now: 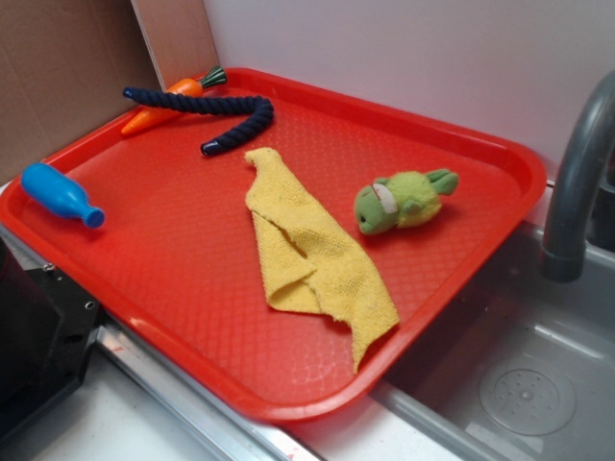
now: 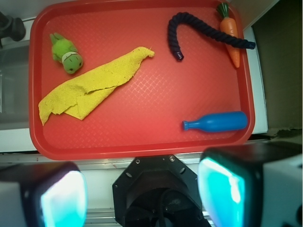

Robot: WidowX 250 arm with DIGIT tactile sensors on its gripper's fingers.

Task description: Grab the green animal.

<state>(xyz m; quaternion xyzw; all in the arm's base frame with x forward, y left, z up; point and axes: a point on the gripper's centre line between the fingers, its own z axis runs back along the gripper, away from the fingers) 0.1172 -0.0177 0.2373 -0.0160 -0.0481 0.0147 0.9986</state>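
Five loose things lay on the red tray (image 1: 480, 240), none of them yet touched. At the far left in the exterior view lay a blue bottle (image 1: 60, 194) on its side near the rim; further in, at the far edge, an orange carrot (image 1: 165, 104) lay with a dark blue rope (image 1: 216, 108) curling across it. A crumpled yellow cloth (image 1: 312, 250) stretched down the middle, and just to its right, apparently not quite touching it, lay the green animal (image 1: 404, 200) on its side, its pale face toward the cloth. The gripper (image 2: 142, 189) appeared only in the wrist view, held back from the tray's near edge, jaws spread wide and holding nothing. By this showing the task had hardly begun: approach, descent and closing on the toy all remained.
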